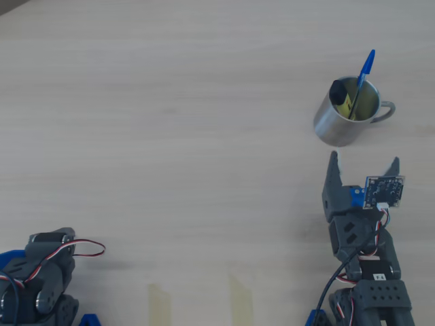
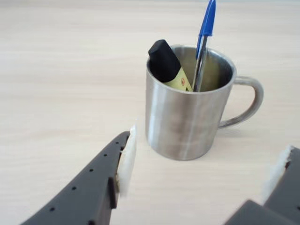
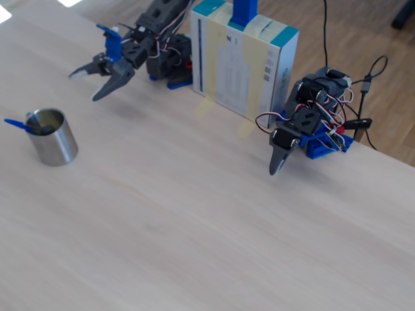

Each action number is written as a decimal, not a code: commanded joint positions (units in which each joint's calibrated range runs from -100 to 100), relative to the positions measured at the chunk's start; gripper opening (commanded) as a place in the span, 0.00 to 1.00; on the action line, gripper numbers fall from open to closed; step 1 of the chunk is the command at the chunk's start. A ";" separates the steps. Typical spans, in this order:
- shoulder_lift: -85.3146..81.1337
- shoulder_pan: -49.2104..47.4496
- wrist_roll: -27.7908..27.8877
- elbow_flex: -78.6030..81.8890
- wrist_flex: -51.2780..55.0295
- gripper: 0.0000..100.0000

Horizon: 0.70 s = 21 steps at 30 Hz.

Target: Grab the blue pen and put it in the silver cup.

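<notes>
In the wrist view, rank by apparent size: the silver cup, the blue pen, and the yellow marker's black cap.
1. The silver cup, by far the largest.
2. The blue pen: only its upper part shows above and inside the rim, long but thin.
3. The marker's black cap: shorter but thicker than the pen, so these two are close.

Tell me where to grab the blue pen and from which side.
Grip the blue pen by its capped end, likely from above: only that part sticks above the silver cup's rim, leaning toward the handle side, away from the yellow marker. The gripper is open and empty.
</notes>
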 commanded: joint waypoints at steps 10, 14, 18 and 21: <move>-20.47 -0.16 -0.23 1.17 34.06 0.42; -26.87 -0.16 -1.48 1.17 43.59 0.42; -32.19 -0.16 -2.21 0.99 52.00 0.42; -33.35 -0.16 -2.63 0.99 57.14 0.42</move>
